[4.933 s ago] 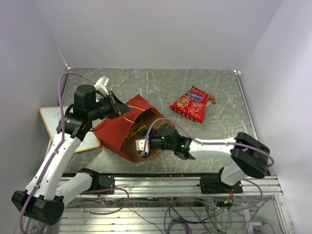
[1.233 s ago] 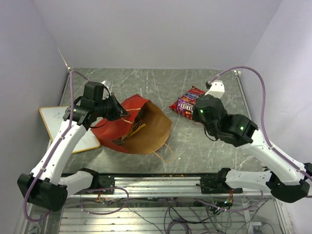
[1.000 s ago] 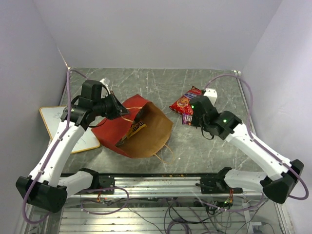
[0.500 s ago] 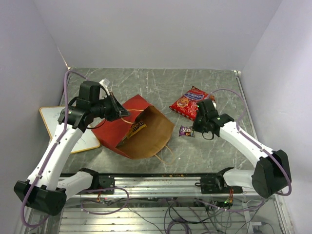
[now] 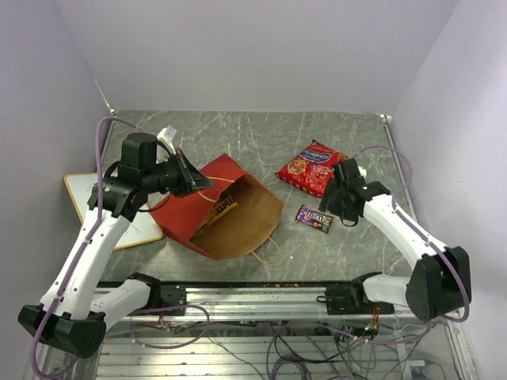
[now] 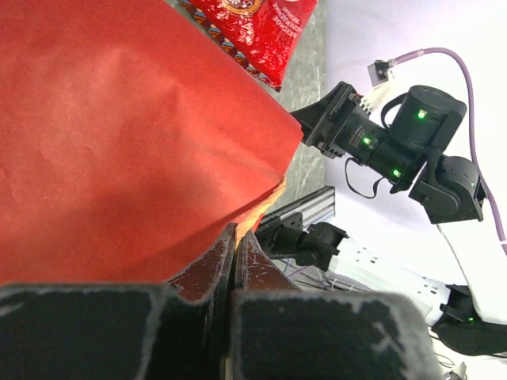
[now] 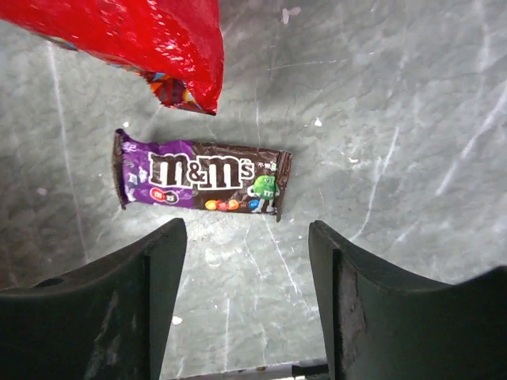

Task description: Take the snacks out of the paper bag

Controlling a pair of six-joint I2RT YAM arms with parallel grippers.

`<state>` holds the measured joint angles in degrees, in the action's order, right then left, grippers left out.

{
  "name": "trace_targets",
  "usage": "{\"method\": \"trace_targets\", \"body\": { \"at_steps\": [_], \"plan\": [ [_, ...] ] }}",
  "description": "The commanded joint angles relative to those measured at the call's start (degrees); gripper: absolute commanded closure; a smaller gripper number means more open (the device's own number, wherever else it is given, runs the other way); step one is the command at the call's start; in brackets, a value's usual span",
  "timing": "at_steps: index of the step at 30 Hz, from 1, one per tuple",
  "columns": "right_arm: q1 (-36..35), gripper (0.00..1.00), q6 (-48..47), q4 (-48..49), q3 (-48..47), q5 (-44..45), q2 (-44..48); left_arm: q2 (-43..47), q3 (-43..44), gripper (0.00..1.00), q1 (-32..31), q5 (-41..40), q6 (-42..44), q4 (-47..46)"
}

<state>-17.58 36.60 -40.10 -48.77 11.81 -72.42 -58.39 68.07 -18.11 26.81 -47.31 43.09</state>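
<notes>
I am pinching the tan handle of the paper bag with my left gripper, its two fingers pressed together on the cord, so the bag is lying on its side with its mouth propped open. My right gripper is hanging with its fingers spread apart and nothing between them.

Just ahead of those open fingertips the purple candy packet is lying flat on the table, free of any touch, its long axis running crosswise from one finger toward the other. Beyond it, a little further from my right hand, the red chip bag is resting, one corner nearly over the packet's end. I am judging both of these as out of the bag.

What matters now is sitting the other way. A yellow packet is showing inside the paper bag, well apart from my right hand and off to its left, close under my left hand. Its long axis is slanting from the bag's depth toward the open mouth. My left hand is nearer but is busy holding the handle, so I am counting on the free right hand to swing left and enter along that slant. Whether more packets are lying deeper inside, I cannot tell.
</notes>
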Motion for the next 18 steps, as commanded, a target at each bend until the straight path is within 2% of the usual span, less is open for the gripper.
{"method": "trace_targets", "body": {
  "at_steps": [1,4,6,9,13,15,18],
  "plan": [
    [0.3,0.35,-0.08,-6.07,-5.12,-0.73,5.31,1.66,0.08,0.93,-0.08,2.9,-4.02,-2.02],
    [-0.65,0.29,1.68,-2.65,-3.32,-13.71,8.07,2.31,-0.33,0.93,-0.08,4.53,-6.19,-3.1],
    [-3.34,0.28,4.72,-0.38,-1.8,-16.2,9.96,1.29,1.53,0.93,-0.08,3.97,-4.82,-1.08],
    [-12.55,0.26,9.48,3.77,-0.81,-10.93,14.12,-0.52,3.77,0.93,-0.08,3.5,-3.15,1.03],
    [-23.96,0.22,11.94,12.31,0.84,-8.17,17.95,-0.85,3.95,0.93,-0.08,4.37,-4.77,-1.51],
    [-30.78,0.22,9.74,15.66,0.54,-3.79,18.43,-0.75,3.95,0.93,-0.08,3.85,-5.15,-2.56],
    [-40.28,0.22,1.23,20.51,0.18,4.12,17.03,-0.63,3.88,0.93,-0.08,3.05,-4.52,-2.58]
  ]
}}
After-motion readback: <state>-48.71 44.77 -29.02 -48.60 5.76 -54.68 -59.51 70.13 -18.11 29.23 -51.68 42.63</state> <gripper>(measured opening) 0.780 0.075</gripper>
